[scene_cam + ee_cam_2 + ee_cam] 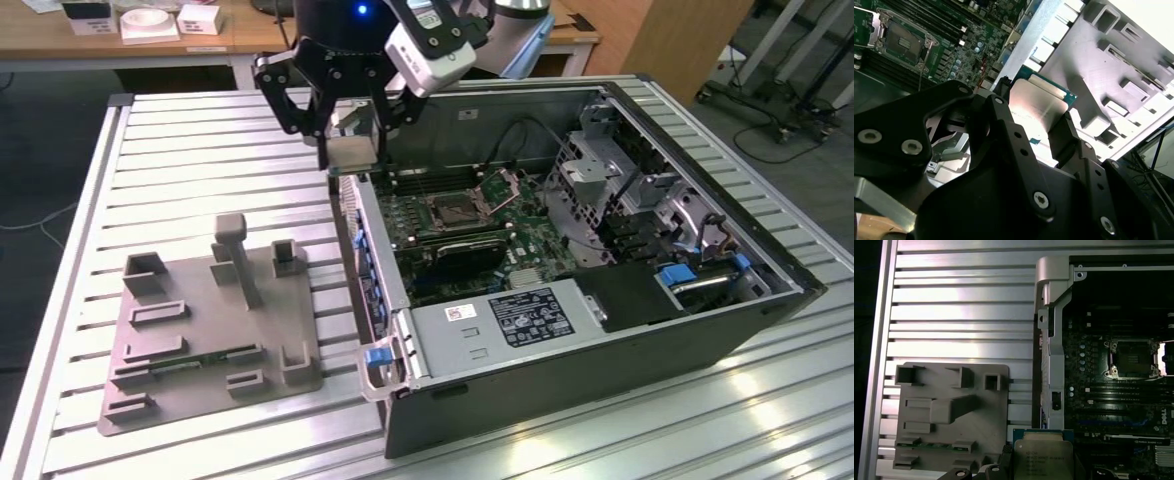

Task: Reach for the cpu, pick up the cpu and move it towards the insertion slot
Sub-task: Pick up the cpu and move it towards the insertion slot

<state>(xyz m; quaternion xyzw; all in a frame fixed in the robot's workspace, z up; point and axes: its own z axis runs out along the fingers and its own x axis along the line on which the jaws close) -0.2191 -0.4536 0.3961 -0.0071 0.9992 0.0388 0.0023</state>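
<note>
- Bright overhead light glares off the ribbed metal table (pixel 200 140), strongest near the exterior view's bottom edge.
- The open computer case (pixel 587 240) interior sits in shadow.
- The gripper (pixel 1029 145) looks blurred up close.

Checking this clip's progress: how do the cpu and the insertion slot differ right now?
The cpu is a shiny silver square held between the gripper's fingers, above the case's edge; the insertion slot has a dark centre and sits fixed in the green motherboard. The cpu is lifted; the slot is empty, plate hinged open. Both are square.
</note>
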